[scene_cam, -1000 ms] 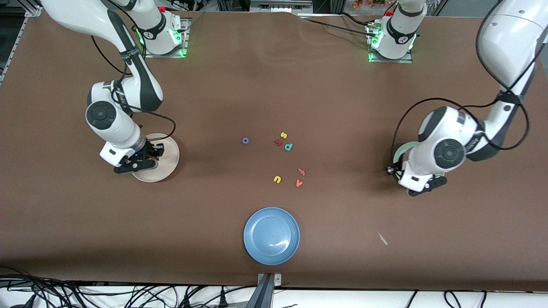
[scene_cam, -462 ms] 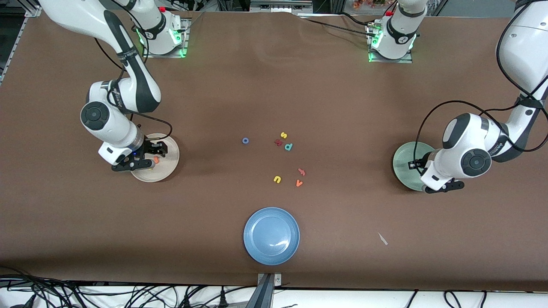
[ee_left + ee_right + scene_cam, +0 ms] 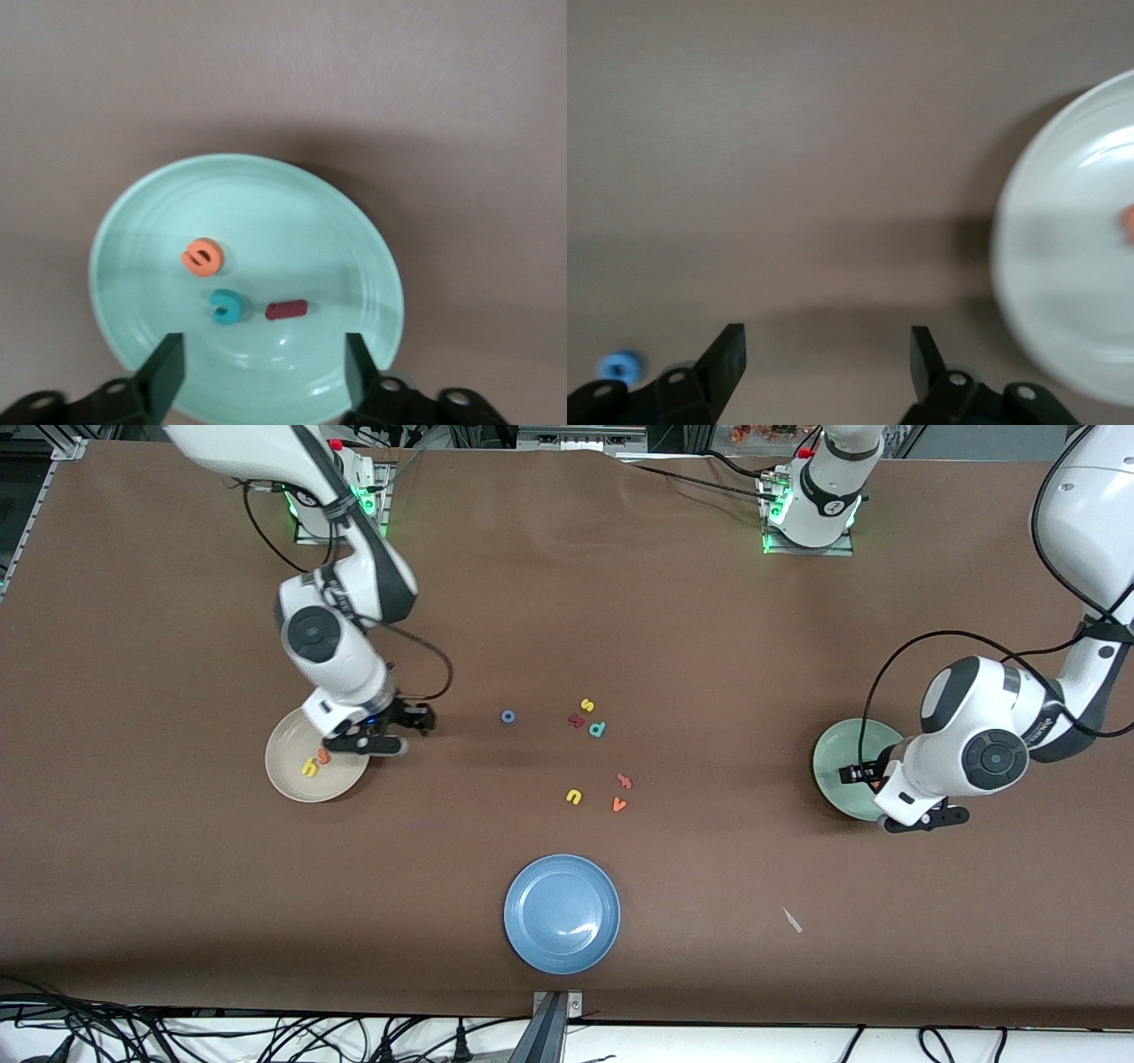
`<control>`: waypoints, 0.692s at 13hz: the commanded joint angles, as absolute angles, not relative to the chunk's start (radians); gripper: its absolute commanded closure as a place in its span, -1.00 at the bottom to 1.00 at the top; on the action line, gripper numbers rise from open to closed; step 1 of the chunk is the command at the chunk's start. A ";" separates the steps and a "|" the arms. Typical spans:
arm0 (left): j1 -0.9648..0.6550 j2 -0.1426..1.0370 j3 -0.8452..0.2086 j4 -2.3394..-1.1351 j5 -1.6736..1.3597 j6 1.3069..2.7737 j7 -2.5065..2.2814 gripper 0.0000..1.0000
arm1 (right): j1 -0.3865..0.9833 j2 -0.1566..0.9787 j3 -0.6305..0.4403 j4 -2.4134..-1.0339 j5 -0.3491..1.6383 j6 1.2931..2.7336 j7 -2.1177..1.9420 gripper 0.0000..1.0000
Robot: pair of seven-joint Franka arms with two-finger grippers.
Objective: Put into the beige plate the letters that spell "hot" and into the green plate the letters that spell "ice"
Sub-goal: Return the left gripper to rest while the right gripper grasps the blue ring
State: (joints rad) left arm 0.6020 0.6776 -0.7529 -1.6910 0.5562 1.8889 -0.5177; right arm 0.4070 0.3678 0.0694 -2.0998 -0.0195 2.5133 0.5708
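The left tool [image 3: 264, 376] hangs open and empty over the green plate [image 3: 363, 239]. In that plate lie the orange e [image 3: 203, 257], teal c [image 3: 225, 306] and red i [image 3: 286, 309]. The right tool [image 3: 386, 731] is open too, above the worktop [image 3: 709, 646] beside the beige plate [image 3: 288, 779], which holds the yellow h [image 3: 308, 767] and orange t [image 3: 323, 756]. The blue o [image 3: 508, 716] lies on the worktop.

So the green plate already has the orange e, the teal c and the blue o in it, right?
Not quite: the third letter in the green plate is the dark red i, beside the orange e and teal c, as the left wrist view shows. The blue o lies on the table.
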 commanded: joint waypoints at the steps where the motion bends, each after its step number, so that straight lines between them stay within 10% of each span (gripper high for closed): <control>1: 0.504 0.670 -0.758 -1.502 0.571 1.680 -0.499 -0.98 | 0.516 0.406 0.081 -2.095 -0.011 2.589 0.783 -0.72; 9: 0.411 0.709 -0.730 -1.123 0.566 1.453 -0.232 -0.99 | 0.637 0.512 0.078 -2.066 -0.018 2.697 0.945 -0.72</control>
State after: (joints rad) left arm 0.4363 0.6779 -0.7492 -1.2389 0.5562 1.5221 -0.3638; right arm 0.6206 0.4924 0.0872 -2.0816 -0.0196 2.6735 0.9308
